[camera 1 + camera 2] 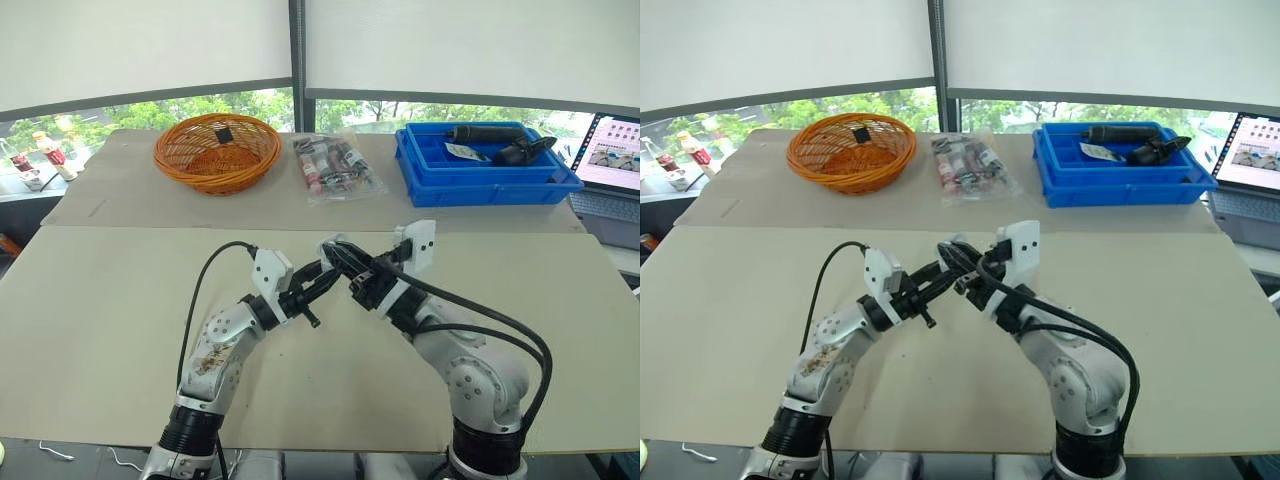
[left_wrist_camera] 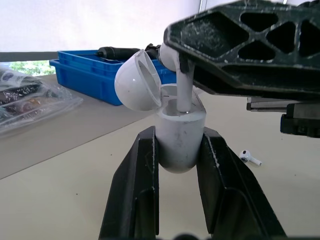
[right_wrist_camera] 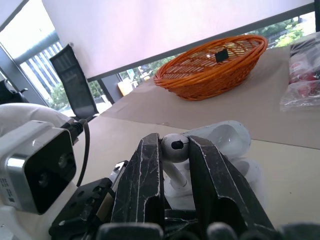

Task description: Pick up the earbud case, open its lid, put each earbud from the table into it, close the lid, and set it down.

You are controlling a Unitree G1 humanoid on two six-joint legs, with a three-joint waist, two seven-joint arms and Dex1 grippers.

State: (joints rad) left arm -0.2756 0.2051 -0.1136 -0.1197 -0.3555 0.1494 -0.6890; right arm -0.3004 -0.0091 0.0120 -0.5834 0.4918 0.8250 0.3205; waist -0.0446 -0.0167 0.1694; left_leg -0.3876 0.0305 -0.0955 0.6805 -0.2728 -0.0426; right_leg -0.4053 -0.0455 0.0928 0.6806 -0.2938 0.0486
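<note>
Open white case [image 2: 181, 137], earbud [image 2: 184, 90] stem inside

Bright window daylight; wrist foregrounds perhaps soft.

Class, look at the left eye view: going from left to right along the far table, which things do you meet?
Orange basket → clear bag of small packets → blue tray.
</note>
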